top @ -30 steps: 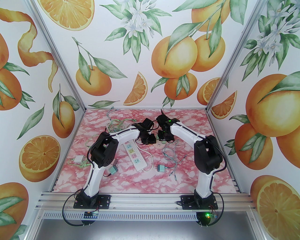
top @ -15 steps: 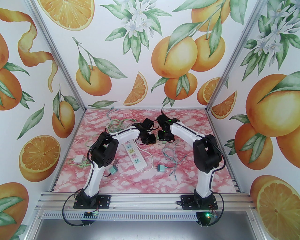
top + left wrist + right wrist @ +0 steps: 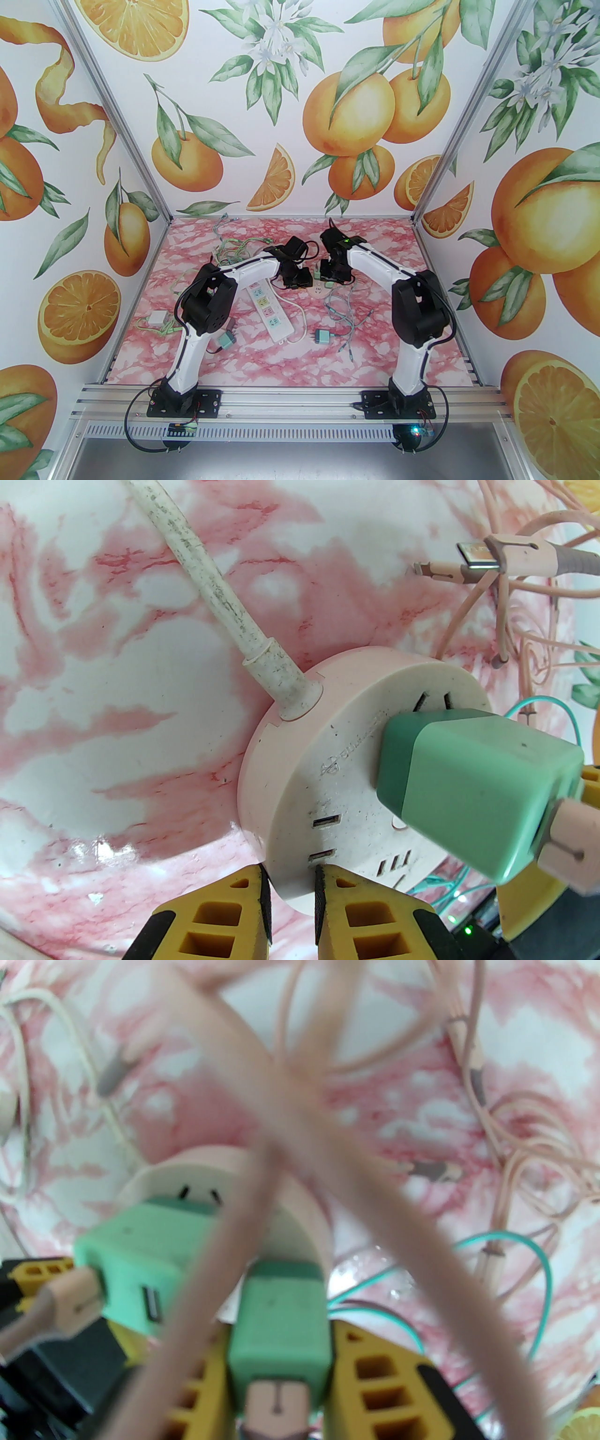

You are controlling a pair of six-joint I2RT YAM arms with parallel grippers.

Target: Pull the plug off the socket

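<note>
- The left fingers (image 3: 349, 902) are closed on the near rim of the round pink socket (image 3: 300, 761), which rests on the pink marbled surface (image 3: 117, 691) between the two arms.
- The right fingers (image 3: 375, 1382) grip a green plug (image 3: 281, 1330) by its sides. Its dark front end is at the socket's near edge, and I cannot tell whether its prongs are in.
- A second green plug (image 3: 473, 789) sits in the socket face.
- A white power strip (image 3: 269, 311) lies nearer the arm bases.
</note>
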